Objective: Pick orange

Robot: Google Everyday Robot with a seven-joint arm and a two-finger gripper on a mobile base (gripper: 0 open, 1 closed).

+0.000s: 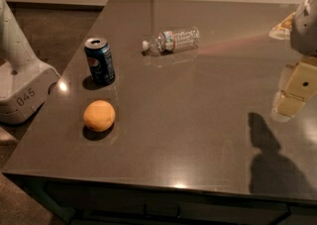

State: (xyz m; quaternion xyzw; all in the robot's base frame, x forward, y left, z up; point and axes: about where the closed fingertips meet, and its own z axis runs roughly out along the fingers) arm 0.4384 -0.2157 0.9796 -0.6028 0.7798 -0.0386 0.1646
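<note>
The orange (99, 115) is a round orange-yellow fruit lying on the dark table (198, 120) near its front left corner. A blue soda can (100, 61) stands upright just behind it. My gripper (289, 104) hangs above the table's right side, far to the right of the orange, and holds nothing that I can see. Its shadow falls on the table below it.
A clear plastic water bottle (172, 40) lies on its side at the table's back middle. One of my gripper's fingers shows at the back right edge, partly behind my arm. A white robot base marked 045 (20, 85) stands on the floor to the left.
</note>
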